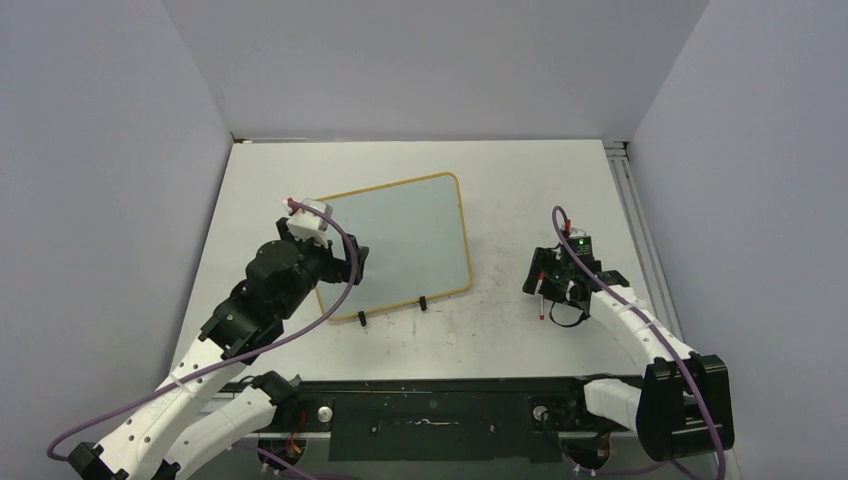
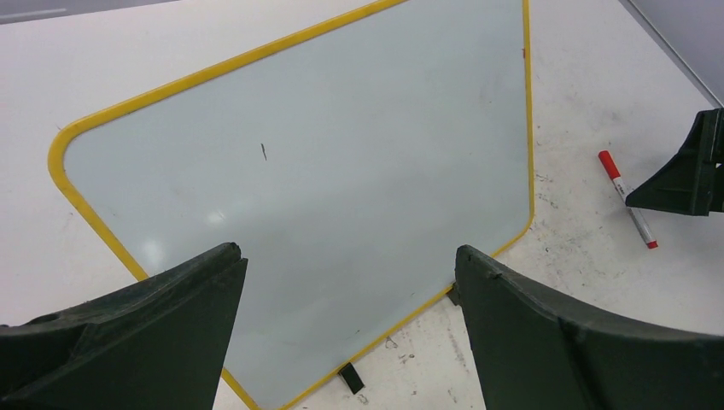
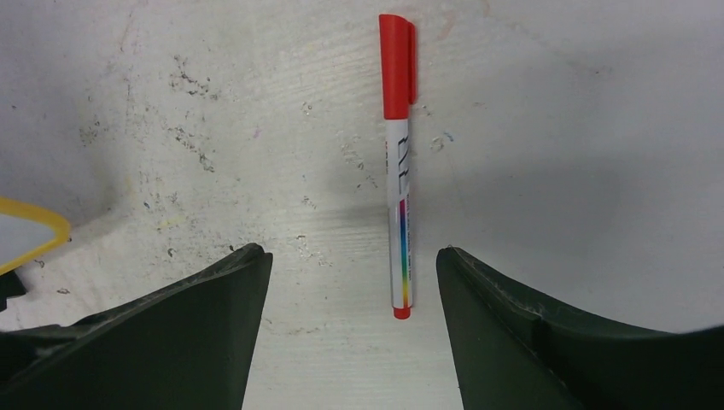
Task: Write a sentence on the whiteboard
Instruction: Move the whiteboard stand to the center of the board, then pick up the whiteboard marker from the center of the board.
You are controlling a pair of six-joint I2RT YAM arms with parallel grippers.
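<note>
Marker [image 3: 398, 171] not yet picked up, whiteboard [image 1: 400, 240] blank.
Right gripper [image 3: 350, 256] open, marker lying untouched between its jaws, aligned for grasping; left gripper [image 2: 346, 252] open, whiteboard directly beneath and ahead of it, likely to steady it.

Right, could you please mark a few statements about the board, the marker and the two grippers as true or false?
1. The whiteboard has no words on it. True.
2. The right gripper holds the marker. False: the marker lies on the table between its open fingers, touching neither.
3. The marker's red cap is on. True.
4. The left gripper is shut. False: its jaws stand wide open above the whiteboard.
</note>
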